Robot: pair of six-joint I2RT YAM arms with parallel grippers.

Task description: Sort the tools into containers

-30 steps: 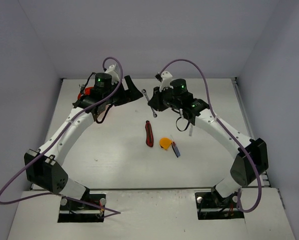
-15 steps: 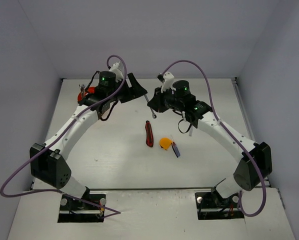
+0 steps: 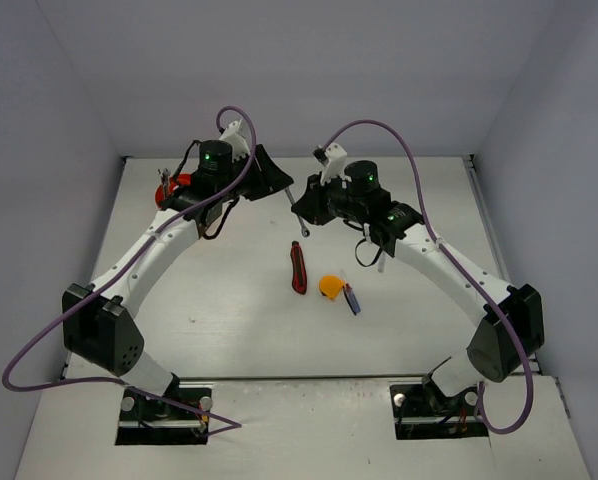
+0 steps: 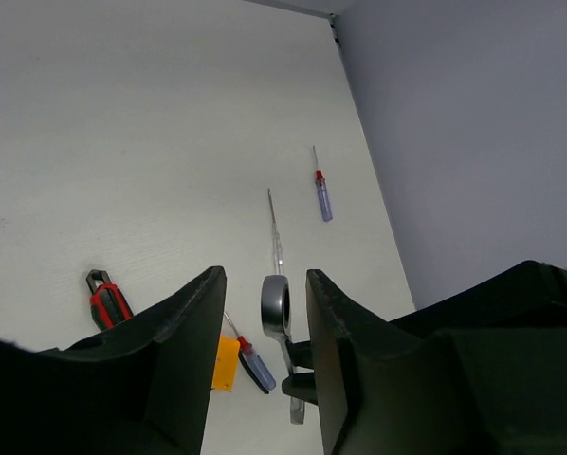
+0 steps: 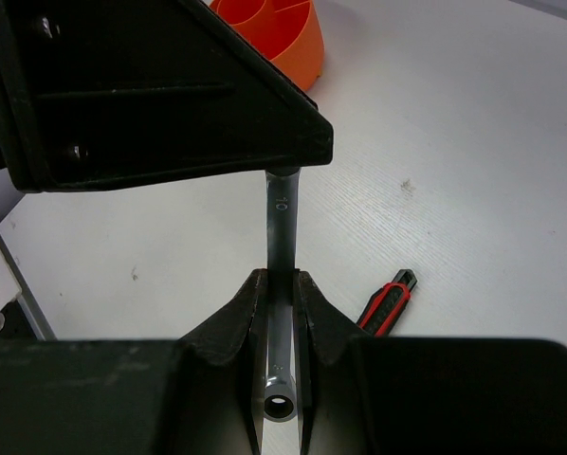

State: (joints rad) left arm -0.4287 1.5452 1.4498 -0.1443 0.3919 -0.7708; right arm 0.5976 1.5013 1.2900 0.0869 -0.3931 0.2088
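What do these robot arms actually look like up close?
The left arm and right arm are slim white tubes with chunky black joints. A purple cable loops along each, and a green light glows near each wrist. The fingers are plain black wedges.

White arms (image 3: pixel 144 255) with black joints, looping purple cables (image 3: pixel 379 135) (green lights (image 3: pixel 208 155) on wrists).

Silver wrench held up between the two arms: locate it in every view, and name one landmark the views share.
Top external: silver wrench, upper centre, between the two wrists.
Left wrist: bottom centre, ring end inside the open left gripper.
Right wrist: centre, running up the picture, clamped in the right gripper.
Shared landmark: red-black handled tool, in all three views.
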